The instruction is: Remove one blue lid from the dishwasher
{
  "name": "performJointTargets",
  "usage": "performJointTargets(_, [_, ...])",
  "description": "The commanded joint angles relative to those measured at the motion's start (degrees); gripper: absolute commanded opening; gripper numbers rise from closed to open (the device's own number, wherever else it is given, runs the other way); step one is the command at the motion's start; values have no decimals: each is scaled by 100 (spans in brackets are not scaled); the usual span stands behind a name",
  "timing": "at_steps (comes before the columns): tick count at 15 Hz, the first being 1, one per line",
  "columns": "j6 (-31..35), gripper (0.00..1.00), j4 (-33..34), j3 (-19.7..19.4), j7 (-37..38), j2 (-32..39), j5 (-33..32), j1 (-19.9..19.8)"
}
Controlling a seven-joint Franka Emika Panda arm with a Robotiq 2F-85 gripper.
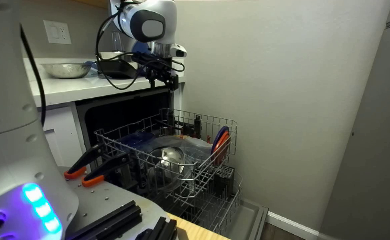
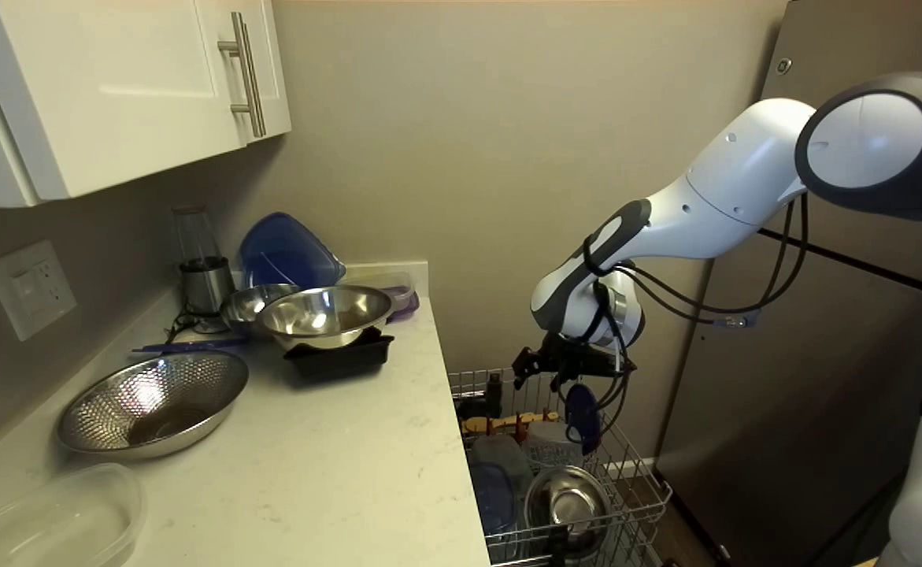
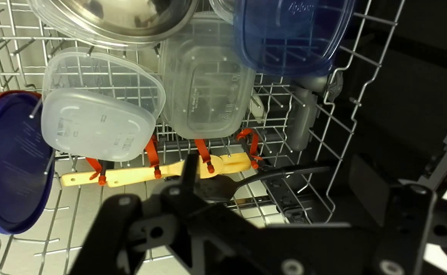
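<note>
The round dark-blue lid (image 3: 15,164) stands on edge in the upper rack (image 1: 214,118) of the dishwasher (image 1: 81,116), right beside an orange lid (image 1: 222,142). The fingers (image 3: 368,191) are spread wide apart and hang above that rack, away from the blue lid, which sits at the left edge of the wrist view. Lower in the rack lie a black-handled utensil (image 3: 280,172), its head partly hidden behind the fingers, and yellow utensils (image 3: 131,175). Clear plastic containers (image 3: 212,91), a steel bowl (image 1: 171,156) and a see-through blue piece (image 3: 292,38) (tub or lid, I cannot tell) share the same rack. In an exterior view, the counter (image 2: 335,472) carries a perforated steel colander (image 2: 153,405), a blender (image 2: 207,291) and a mixing bowl (image 2: 323,315) set over a black tray (image 2: 342,358).
</note>
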Motion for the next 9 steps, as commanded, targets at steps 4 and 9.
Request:
performJointTargets(4, [-126,100,712,858,-1400,745,1604,-854])
performJointTargets(9, [-251,100,1354,1311,-2790,1616,2737,-1602])
